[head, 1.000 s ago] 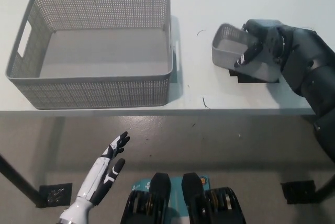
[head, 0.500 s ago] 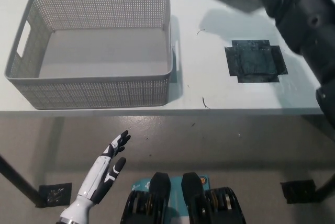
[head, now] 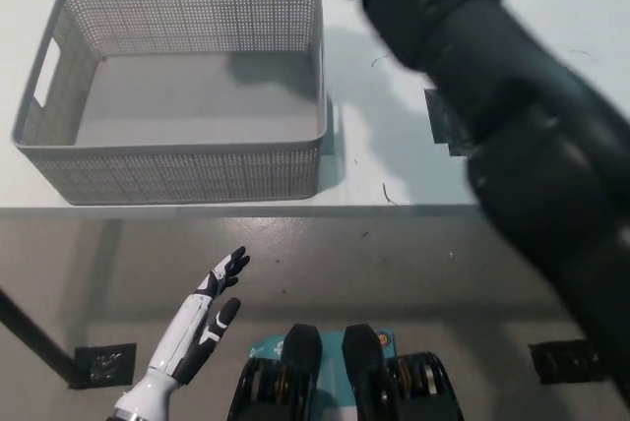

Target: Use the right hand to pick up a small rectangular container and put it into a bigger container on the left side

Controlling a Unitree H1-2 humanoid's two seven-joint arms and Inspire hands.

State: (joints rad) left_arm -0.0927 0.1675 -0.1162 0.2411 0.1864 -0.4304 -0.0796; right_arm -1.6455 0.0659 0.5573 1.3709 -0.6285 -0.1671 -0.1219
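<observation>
The big grey mesh basket (head: 177, 160) stands on the left of the white table, and nothing lies inside it. My black right arm (head: 492, 116) sweeps, blurred and close to the camera, from the bottom right up to the top middle. It leaves the picture above the basket's right rim, so the right hand is out of sight. The small rectangular container does not show anywhere. A shadow falls on the basket's floor near its far right corner. My white left hand (head: 212, 308) rests open below the table's front edge at the lower left.
A dark square patch (head: 440, 128) on the table shows partly beside the arm. The table's front edge (head: 246, 209) runs across the middle of the picture, with grey floor below it. A table foot (head: 98, 364) stands at the lower left.
The right arm has swung up and to the left, toward the camera, and fills the right side. The hand and the small container it carried have left the picture at the top.
</observation>
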